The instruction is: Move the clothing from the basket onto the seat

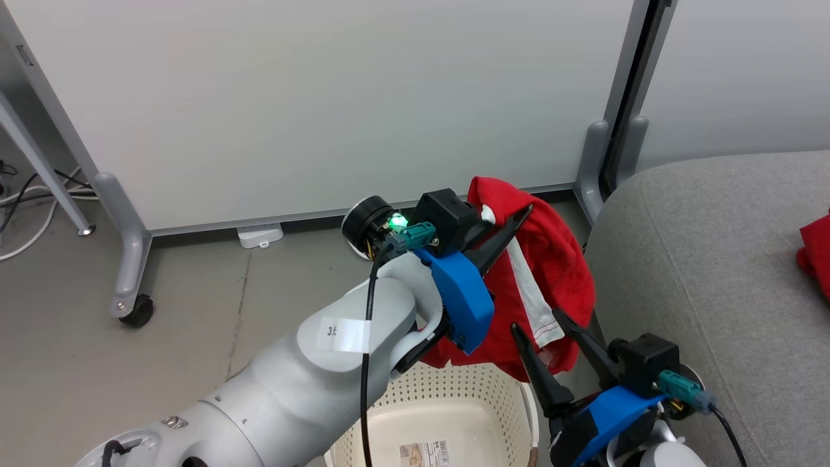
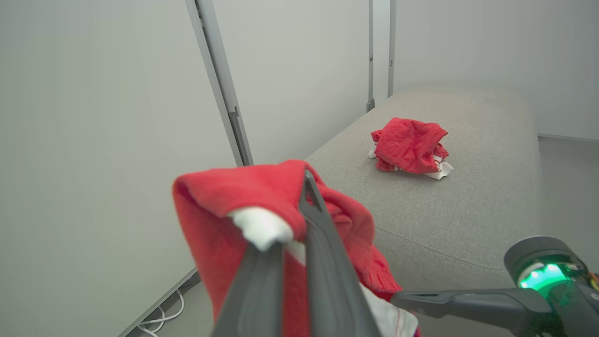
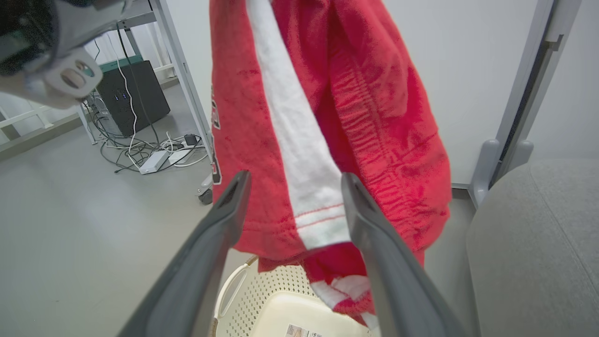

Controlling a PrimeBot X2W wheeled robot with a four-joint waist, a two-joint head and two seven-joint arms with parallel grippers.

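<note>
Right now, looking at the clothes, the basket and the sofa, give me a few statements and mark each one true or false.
1. The left gripper is shut on a red garment. True.
2. The right gripper is clamped on that garment too. False: its jaws stand open on either side of the hanging cloth.
3. A second red garment lies on the sofa. True.
4. The held garment lies folded in the basket. False: it hangs from the left gripper over the basket.
</note>
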